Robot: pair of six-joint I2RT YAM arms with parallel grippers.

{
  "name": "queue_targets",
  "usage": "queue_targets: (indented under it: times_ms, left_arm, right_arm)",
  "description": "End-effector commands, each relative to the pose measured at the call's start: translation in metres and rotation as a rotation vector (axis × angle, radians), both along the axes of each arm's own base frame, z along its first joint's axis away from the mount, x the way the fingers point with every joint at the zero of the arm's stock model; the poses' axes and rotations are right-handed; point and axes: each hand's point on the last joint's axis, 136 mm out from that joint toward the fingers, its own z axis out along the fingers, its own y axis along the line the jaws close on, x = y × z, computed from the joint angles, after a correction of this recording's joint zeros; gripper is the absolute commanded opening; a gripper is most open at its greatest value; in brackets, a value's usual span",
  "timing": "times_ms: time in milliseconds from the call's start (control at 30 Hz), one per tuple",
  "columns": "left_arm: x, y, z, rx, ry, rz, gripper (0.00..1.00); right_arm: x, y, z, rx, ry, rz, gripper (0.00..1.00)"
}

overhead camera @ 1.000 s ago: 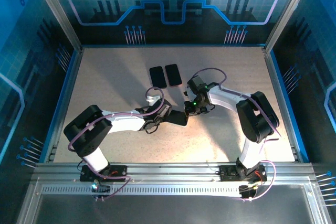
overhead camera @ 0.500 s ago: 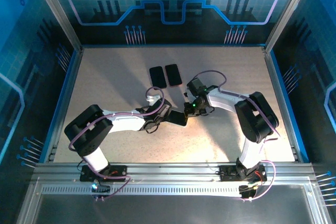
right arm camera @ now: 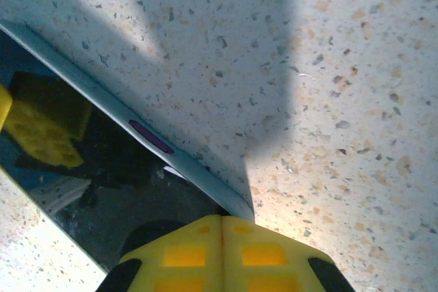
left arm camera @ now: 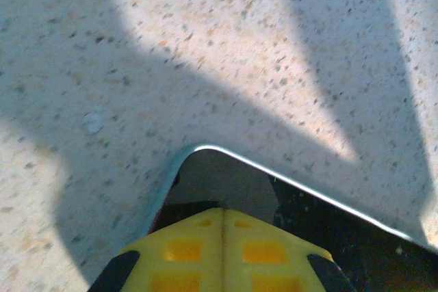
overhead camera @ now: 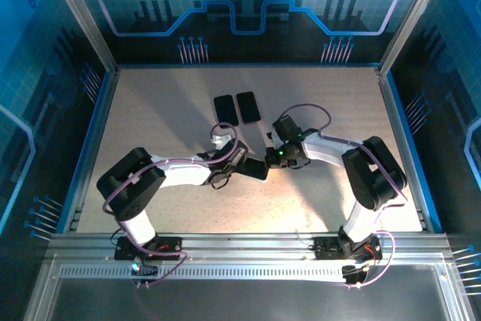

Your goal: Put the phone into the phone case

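The phone (overhead camera: pixel 258 169) lies flat on the speckled table (overhead camera: pixel 165 110), near its centre, between the two arms. It is a dark slab with a silver rim.

Left gripper (overhead camera: pixel 242 165): positioned at the phone's left end. In the left wrist view the yellow fingers (left arm camera: pixel 185 251) are pressed together with no gap at the seam, their tips over a rounded corner of the phone (left arm camera: pixel 342 230). Nothing is clamped between them.

Right gripper (overhead camera: pixel 274 157): positioned at the phone's right end. In the right wrist view its fingers (right arm camera: pixel 260 254) are likewise fully closed, tips at the silver edge of the phone (right arm camera: pixel 102 189), beside a dark side button (right arm camera: pixel 151 137). The glossy screen reflects yellow gripper parts.

Farther back on the table, well apart from the phone, two dark flat rectangles (overhead camera: pixel 224 109) (overhead camera: pixel 248 107) lie side by side, nearly touching. Which of them is the phone case cannot be told.
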Motion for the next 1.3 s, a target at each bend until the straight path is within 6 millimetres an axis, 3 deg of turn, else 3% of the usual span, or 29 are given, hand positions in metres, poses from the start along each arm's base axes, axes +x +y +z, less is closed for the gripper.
queue_targets:
  times_ms: [0,167,400,567,700,833,967,1133,1267]
  left_arm:
    - [-0.011,-0.026,-0.031,-0.006,0.108,-0.096,0.00]
    - [0.007,-0.065,-0.031,-0.043,0.109,-0.156,0.00]
    - [0.042,-0.116,-0.025,-0.090,0.081,-0.223,0.00]
    - [0.070,-0.150,-0.017,-0.121,0.042,-0.265,0.00]
    - [0.084,-0.162,-0.004,-0.136,0.009,-0.276,0.00]
    - [0.091,-0.158,0.022,-0.173,-0.047,-0.260,0.00]
    - [0.095,-0.141,0.057,-0.269,-0.111,-0.220,0.00]
    - [0.095,-0.106,0.093,-0.386,-0.178,-0.152,0.00]
    - [0.087,-0.075,0.104,-0.381,-0.199,-0.109,0.00]
  right_arm:
    - [-0.054,-0.031,-0.040,-0.075,0.218,-0.055,0.00]
    - [-0.039,-0.046,-0.014,-0.039,0.150,-0.127,0.00]
    - [-0.034,-0.065,-0.002,-0.016,0.111,-0.191,0.00]
    - [-0.030,-0.067,0.003,0.024,0.085,-0.203,0.00]
    - [-0.024,-0.059,0.015,0.079,0.039,-0.194,0.00]
    - [-0.016,-0.052,0.036,0.138,-0.029,-0.174,0.00]
    - [-0.014,-0.042,0.051,0.200,-0.056,-0.159,0.00]
    - [-0.014,-0.030,0.047,0.231,-0.038,-0.134,0.00]
    - [-0.015,-0.023,0.035,0.241,-0.011,-0.130,0.00]
